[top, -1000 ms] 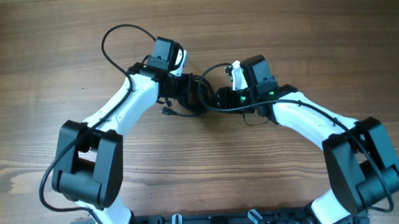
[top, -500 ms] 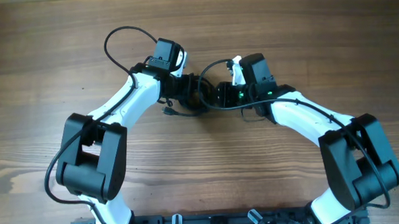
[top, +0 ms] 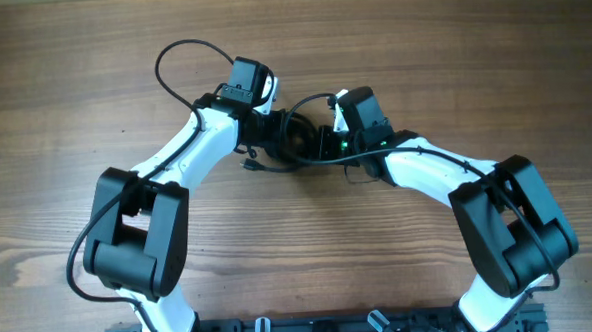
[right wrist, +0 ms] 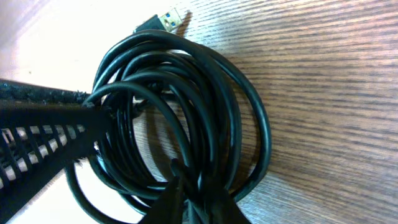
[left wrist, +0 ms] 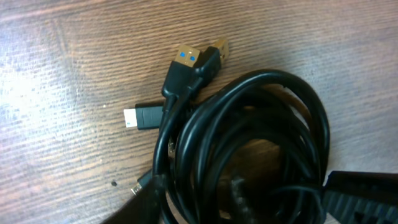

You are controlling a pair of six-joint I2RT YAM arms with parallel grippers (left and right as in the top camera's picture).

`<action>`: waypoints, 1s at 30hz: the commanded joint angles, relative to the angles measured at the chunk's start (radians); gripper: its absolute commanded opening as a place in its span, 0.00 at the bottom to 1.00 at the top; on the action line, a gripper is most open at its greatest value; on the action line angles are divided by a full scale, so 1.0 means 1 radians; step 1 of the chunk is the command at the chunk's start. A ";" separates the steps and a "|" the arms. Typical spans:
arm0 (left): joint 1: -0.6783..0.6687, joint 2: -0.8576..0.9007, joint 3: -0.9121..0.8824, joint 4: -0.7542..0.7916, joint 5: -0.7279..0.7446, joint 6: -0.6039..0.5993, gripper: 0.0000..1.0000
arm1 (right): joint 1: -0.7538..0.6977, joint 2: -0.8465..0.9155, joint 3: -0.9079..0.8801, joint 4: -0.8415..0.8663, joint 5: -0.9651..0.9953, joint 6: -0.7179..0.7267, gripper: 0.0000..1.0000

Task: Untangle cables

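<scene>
Wooden counter [top: 71,56] carrying two white-and-black arms, the left arm [top: 185,156] and the right arm [top: 426,170], which meet near its middle. The cables [left wrist: 205,143] lie between them as one coiled black bundle on the counter, its strands overlapping in loops. The right claw [right wrist: 186,186] has its fingers drawn together onto several strands at the coil's edge. The left claw [top: 280,135] sits against the opposite side of the coil; whether it grips cannot be told. Protruding ends: a USB plug [left wrist: 185,59] with blue insert, touching a gold-tipped plug [left wrist: 217,48]; a small flat plug [left wrist: 140,118] beside them.
</scene>
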 commanded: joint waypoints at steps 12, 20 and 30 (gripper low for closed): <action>0.002 0.024 -0.002 -0.006 0.000 -0.005 0.72 | 0.135 0.035 0.009 -0.112 -0.141 0.259 0.13; 0.002 0.024 -0.002 -0.003 0.001 -0.005 0.55 | 0.119 -0.024 0.011 -0.104 -0.150 0.166 0.22; 0.002 0.025 -0.002 0.014 0.001 -0.005 0.35 | 0.119 -0.137 0.011 -0.114 -0.036 0.118 0.26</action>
